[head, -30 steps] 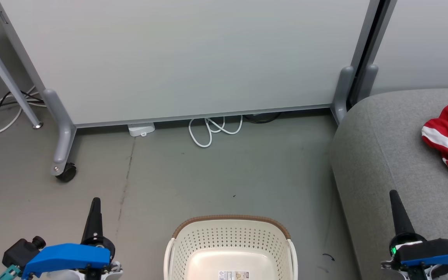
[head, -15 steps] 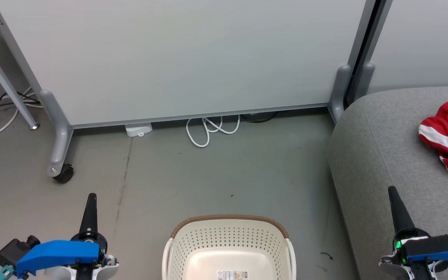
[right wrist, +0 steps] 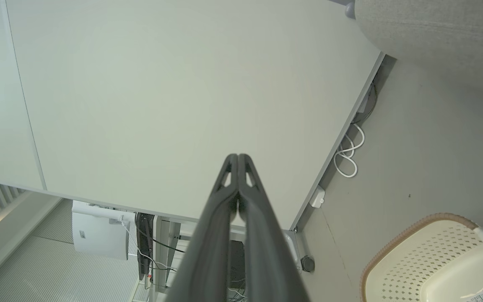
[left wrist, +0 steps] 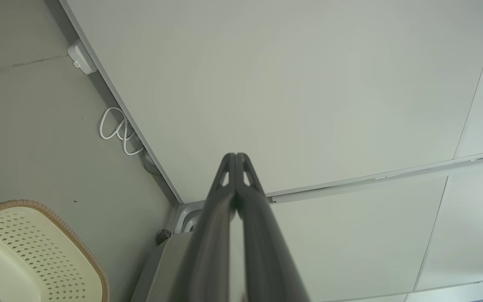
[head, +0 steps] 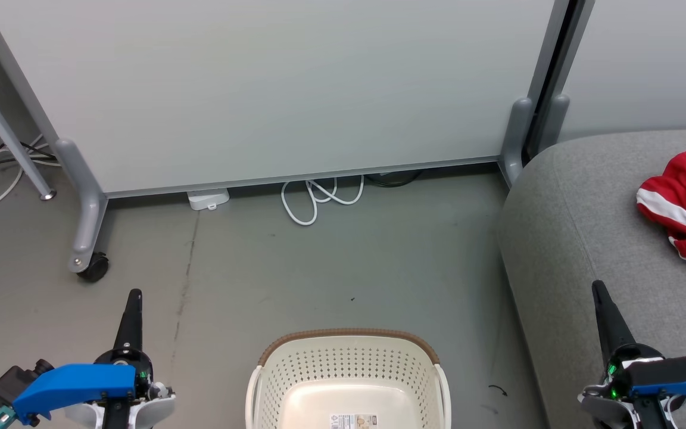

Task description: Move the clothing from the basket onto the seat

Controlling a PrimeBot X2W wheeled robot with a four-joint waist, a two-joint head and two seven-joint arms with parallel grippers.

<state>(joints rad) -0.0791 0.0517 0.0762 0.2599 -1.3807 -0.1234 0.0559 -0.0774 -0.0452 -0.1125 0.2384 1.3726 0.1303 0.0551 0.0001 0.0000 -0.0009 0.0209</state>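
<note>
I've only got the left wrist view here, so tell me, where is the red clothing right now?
Observer: The clothing lies bunched on the seat, at the head view's right edge.
Operator: Is any garment in the basket?
Observer: None that I can see. The head view shows the floor of the basket bare except for a label, though the near end is cut off.
Operator: And the right gripper?
Observer: The right gripper is shut and holds nothing.
</note>
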